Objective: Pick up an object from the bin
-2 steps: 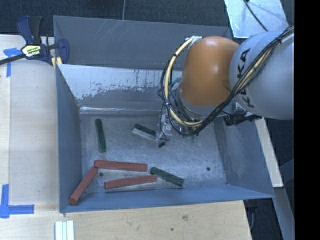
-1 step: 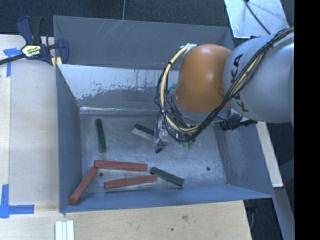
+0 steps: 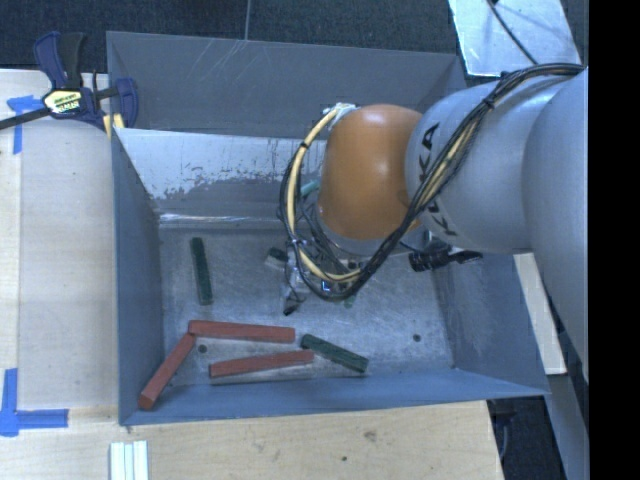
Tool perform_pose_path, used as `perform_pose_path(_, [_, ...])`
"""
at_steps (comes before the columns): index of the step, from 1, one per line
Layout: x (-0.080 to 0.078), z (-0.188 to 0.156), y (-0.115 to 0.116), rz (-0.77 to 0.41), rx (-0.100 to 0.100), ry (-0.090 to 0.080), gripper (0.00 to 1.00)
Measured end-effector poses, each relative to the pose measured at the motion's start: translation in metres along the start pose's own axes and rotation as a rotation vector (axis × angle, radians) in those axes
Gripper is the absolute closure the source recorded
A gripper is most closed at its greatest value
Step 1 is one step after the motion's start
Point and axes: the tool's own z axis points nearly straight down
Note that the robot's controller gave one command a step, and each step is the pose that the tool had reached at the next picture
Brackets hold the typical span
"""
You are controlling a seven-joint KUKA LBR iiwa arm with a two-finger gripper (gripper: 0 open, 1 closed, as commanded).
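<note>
Though near claw, flat (reddish) bars

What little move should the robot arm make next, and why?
I'd guess a small shift toward the bin's near wall. The gripper seems to hang over bare floor, while the nearest red stick lies flat just in front of it and a dark green stick lies close by. It likely needs to be over one before going down.

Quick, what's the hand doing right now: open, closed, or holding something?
Hand: cannot be told whether open or closed. It is low over the middle of the bin, with the nearest red-brown stick just in front of it.
</note>
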Motion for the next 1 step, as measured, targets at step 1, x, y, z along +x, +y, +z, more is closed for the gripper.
perform_pose_path(1, [-0.0010,-0.0017,-0.0013,0.003,0.000,-0.003,0.00])
